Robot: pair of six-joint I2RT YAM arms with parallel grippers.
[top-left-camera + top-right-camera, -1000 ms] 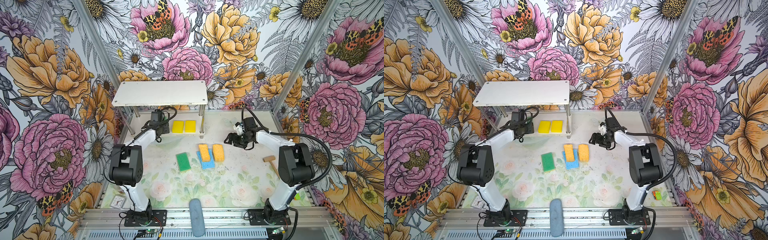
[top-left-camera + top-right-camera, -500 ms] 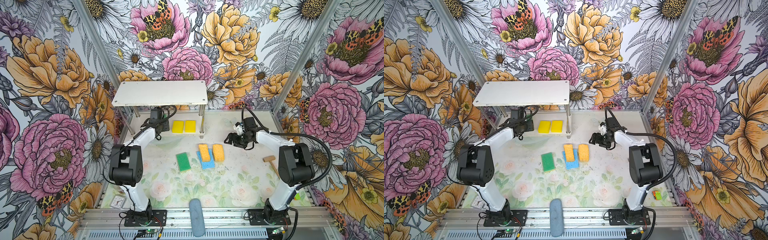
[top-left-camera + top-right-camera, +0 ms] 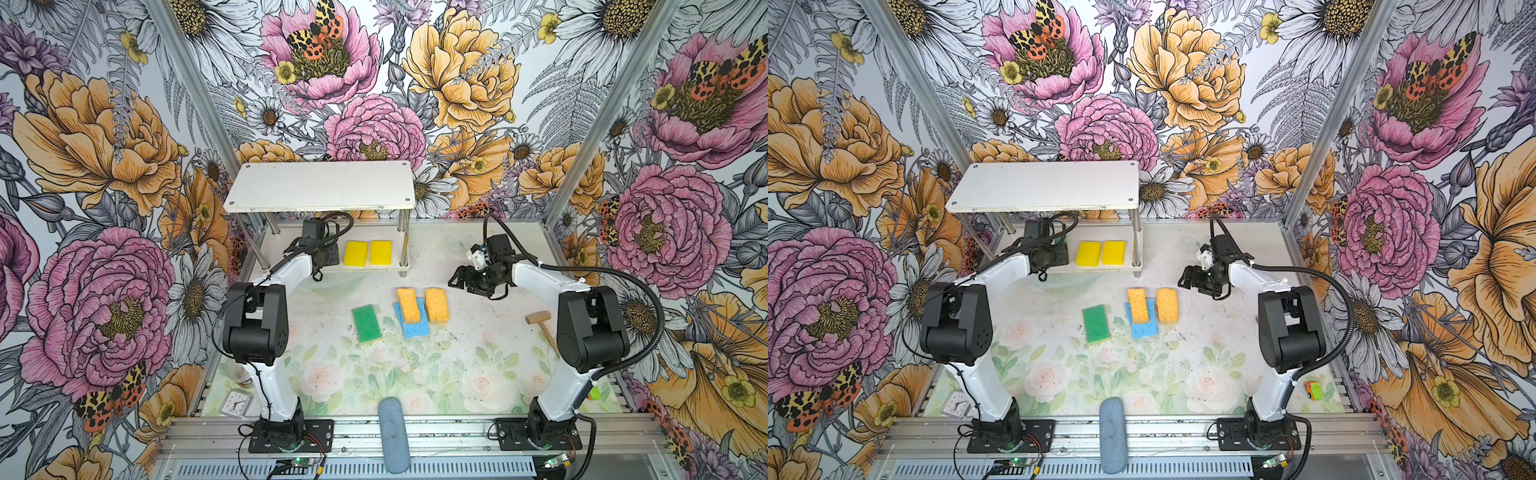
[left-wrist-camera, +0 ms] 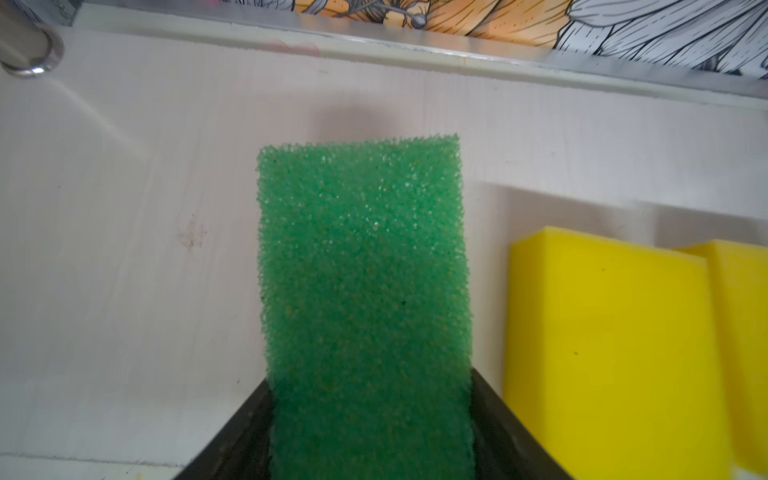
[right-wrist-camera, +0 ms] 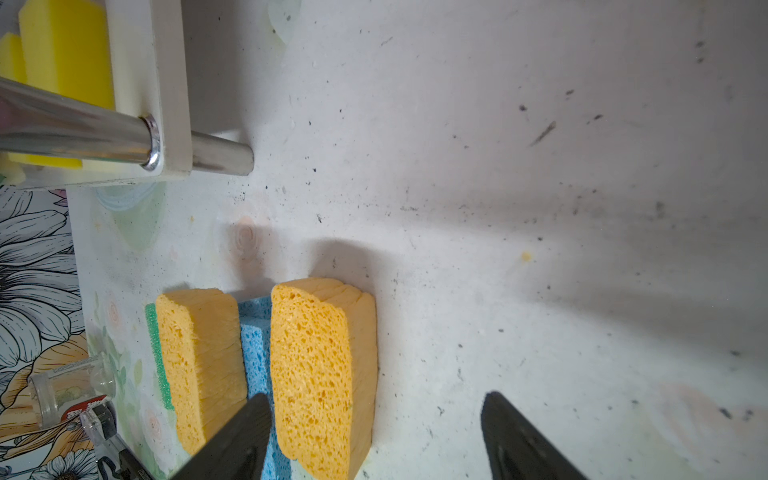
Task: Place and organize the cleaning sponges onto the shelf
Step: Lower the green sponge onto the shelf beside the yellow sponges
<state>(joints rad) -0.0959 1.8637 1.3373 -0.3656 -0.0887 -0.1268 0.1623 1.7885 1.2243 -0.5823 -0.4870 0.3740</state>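
Item: green-topped coarse rectangular foam sponge [image 4: 361, 270], light and squashy I judge, pinched across its width in my left claw [image 4: 369, 415] over the lower board of the white two-tier shelf [image 4: 124, 208], beside two bright yellow sponges [image 4: 602, 340]; right claw [image 5: 376, 399] spread, empty.

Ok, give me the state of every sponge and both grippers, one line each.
left gripper, shut on the held green sponge.
held green sponge, over the shelf's lower board, beside the yellow sponges.
yellow sponges, side by side on the lower board.
right gripper, open, empty, above the table.
loose green sponge, flat on the table.
orange sponges, one lying on the blue sponge, one alongside.
blue sponge, flat, partly covered.
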